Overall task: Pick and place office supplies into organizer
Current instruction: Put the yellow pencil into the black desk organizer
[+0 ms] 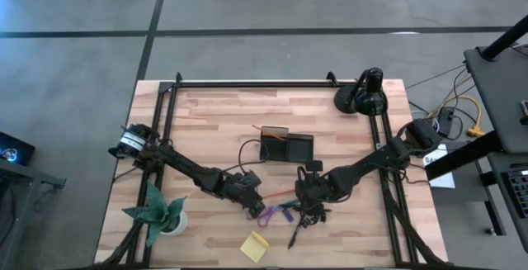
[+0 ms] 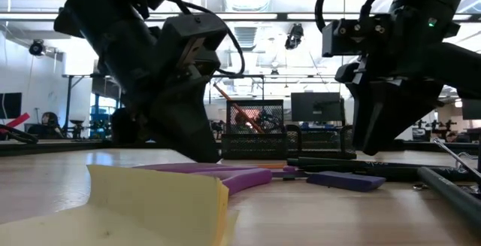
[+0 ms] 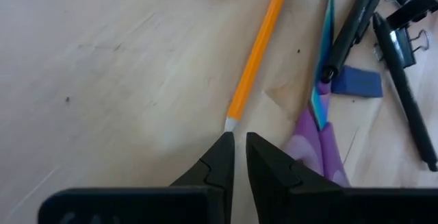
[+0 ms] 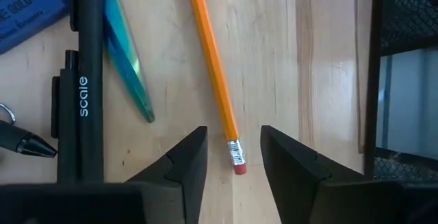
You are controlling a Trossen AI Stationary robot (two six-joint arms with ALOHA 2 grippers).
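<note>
Over the wooden tabletop [image 1: 214, 130], the right gripper [image 4: 233, 157] hovers with fingers apart astride the eraser end of the thin orange pencil [image 4: 212, 59]; next, judging by this, it closes and carries it to the dark mesh organizer [image 1: 286, 146] nearby. The left gripper [image 3: 238, 157], fingers nearly together, waits at the pencil's tip.

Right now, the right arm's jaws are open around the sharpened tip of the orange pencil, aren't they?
Not quite: the right gripper has its jaws open around the orange pencil at its eraser end, not the tip, as the right wrist view shows.

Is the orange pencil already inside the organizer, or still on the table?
Still on the table: the orange pencil lies flat on the wood, outside the organizer.
</note>
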